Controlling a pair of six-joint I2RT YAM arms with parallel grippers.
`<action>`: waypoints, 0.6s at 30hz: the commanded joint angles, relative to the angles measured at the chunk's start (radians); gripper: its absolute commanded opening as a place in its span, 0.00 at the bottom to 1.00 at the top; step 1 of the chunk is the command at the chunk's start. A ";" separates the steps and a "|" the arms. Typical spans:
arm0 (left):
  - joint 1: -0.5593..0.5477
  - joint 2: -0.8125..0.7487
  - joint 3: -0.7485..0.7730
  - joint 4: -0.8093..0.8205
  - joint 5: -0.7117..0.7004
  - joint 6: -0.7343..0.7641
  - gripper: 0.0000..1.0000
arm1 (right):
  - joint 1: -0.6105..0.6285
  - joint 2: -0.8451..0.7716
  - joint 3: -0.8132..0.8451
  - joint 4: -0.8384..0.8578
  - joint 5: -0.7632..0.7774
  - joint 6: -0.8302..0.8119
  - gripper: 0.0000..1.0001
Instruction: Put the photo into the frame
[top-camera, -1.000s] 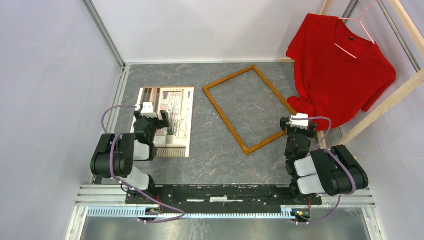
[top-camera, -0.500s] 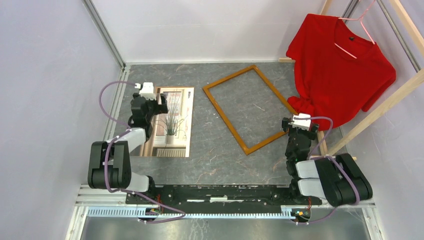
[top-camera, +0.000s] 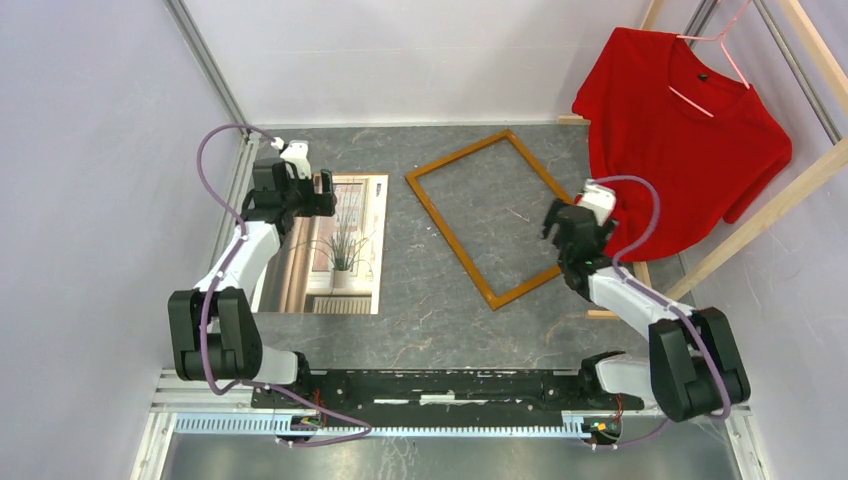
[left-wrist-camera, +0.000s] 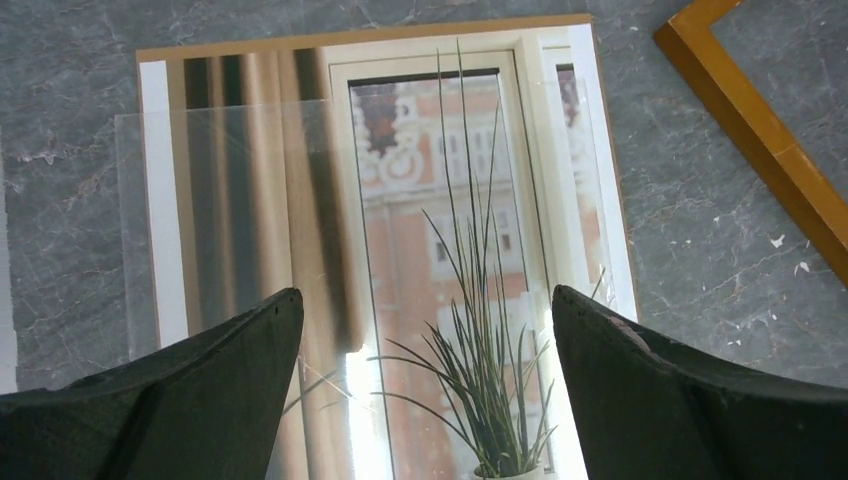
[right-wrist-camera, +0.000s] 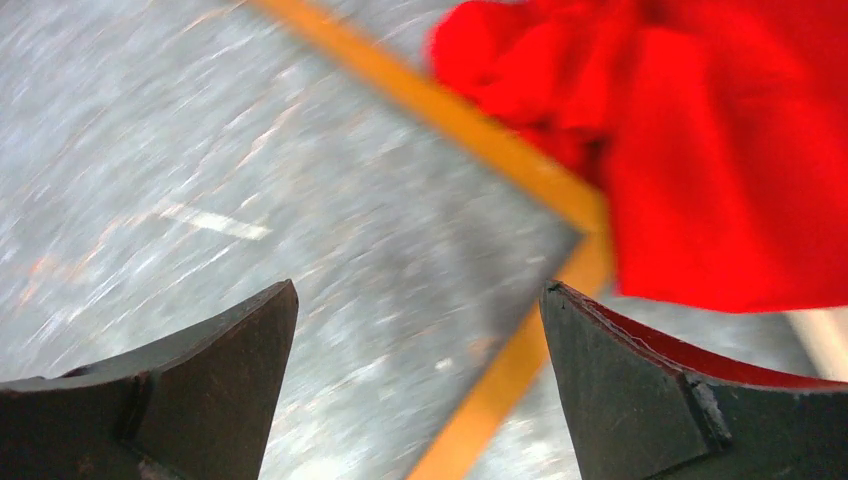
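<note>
Over the grey marbled table (top-camera: 420, 320), left gripper (top-camera: 322, 191) and right gripper (top-camera: 552, 218) hang wide open, empty.
Top view: the beige-pink paper photo of a window and spiky plant (top-camera: 335, 245) lies flat at left, apart from the thin orange-brown wooden frame (top-camera: 451, 240). Left wrist alone shows a clear sheet (left-wrist-camera: 240, 200) overlapping it. Right wrist, blurred: frame corner against a red shirt (right-wrist-camera: 720, 150).

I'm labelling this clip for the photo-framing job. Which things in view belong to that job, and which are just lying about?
For the job:
the photo
the frame
the left claw, open over the photo
the right claw, open near the frame

Just lying about:
the red shirt
its pink hanger
the pale wooden rack
</note>
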 joint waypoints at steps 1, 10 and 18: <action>0.020 0.042 0.115 -0.228 0.033 0.004 1.00 | 0.225 0.086 0.179 -0.206 -0.015 -0.028 0.98; 0.098 0.098 0.237 -0.429 0.059 0.030 1.00 | 0.499 0.322 0.386 -0.227 -0.203 -0.109 0.98; 0.101 0.065 0.190 -0.445 0.037 0.058 1.00 | 0.548 0.562 0.587 -0.230 -0.412 -0.194 0.98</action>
